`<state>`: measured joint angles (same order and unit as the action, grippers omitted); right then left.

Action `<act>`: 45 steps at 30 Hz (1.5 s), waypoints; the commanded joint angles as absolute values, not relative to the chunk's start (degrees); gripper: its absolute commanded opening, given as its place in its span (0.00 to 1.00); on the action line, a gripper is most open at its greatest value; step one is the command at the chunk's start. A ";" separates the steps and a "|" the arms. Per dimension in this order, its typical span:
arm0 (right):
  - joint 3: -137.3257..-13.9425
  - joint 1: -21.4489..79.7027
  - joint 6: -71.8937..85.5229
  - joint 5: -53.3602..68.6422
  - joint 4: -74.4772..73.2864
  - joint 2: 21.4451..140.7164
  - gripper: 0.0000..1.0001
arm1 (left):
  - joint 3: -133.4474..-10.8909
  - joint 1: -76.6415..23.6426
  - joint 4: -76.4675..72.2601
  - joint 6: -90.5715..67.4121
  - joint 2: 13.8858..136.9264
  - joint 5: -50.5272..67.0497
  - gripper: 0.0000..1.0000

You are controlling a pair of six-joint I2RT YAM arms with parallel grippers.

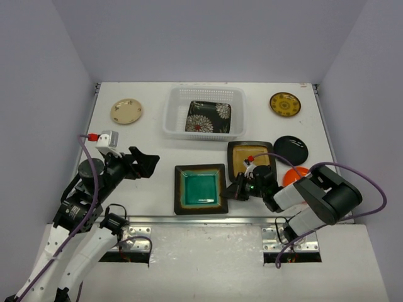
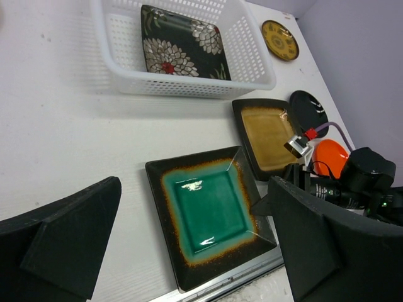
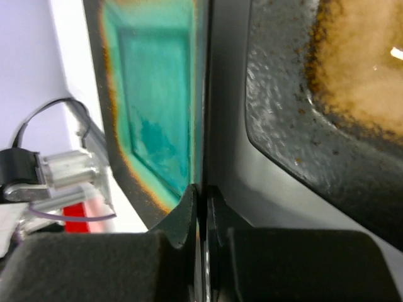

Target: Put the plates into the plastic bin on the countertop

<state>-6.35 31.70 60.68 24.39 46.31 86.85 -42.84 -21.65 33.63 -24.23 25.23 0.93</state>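
The teal-centred square plate (image 1: 200,189) lies near the countertop's (image 1: 151,135) front edge. My right gripper (image 1: 237,187) is shut on its right rim, and in the right wrist view the jaws pinch the thin plate edge (image 3: 200,192). The amber-centred plate (image 1: 250,158) sits just behind it. The black floral plate (image 1: 208,117) lies inside the plastic bin (image 1: 171,114). My left gripper (image 1: 146,165) hovers open, left of the teal plate (image 2: 208,211), holding nothing.
A cream round plate (image 1: 126,111) is at the back left and a patterned yellow one (image 1: 285,104) at the back right. A black round plate (image 1: 291,149) and an orange one (image 1: 293,177) lie by the right arm. The metal front edge (image 1: 208,218) runs close to the teal plate.
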 commanded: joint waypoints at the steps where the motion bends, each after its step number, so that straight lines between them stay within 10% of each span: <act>1: -5.46 31.90 64.47 26.77 58.54 88.58 0.00 | -42.45 -21.18 30.04 -23.47 24.24 2.66 1.00; 9: -4.37 31.99 73.62 32.75 63.63 75.41 0.00 | -42.28 -21.18 29.97 -23.64 24.17 2.37 1.00; 21: -25.92 31.12 64.31 27.53 17.49 51.90 0.00 | -42.40 -21.18 30.29 -24.14 23.69 0.96 1.00; 45: -90.22 9.76 52.15 37.67 -4.89 110.18 0.00 | -42.54 -21.18 31.46 -25.31 20.20 -3.34 1.00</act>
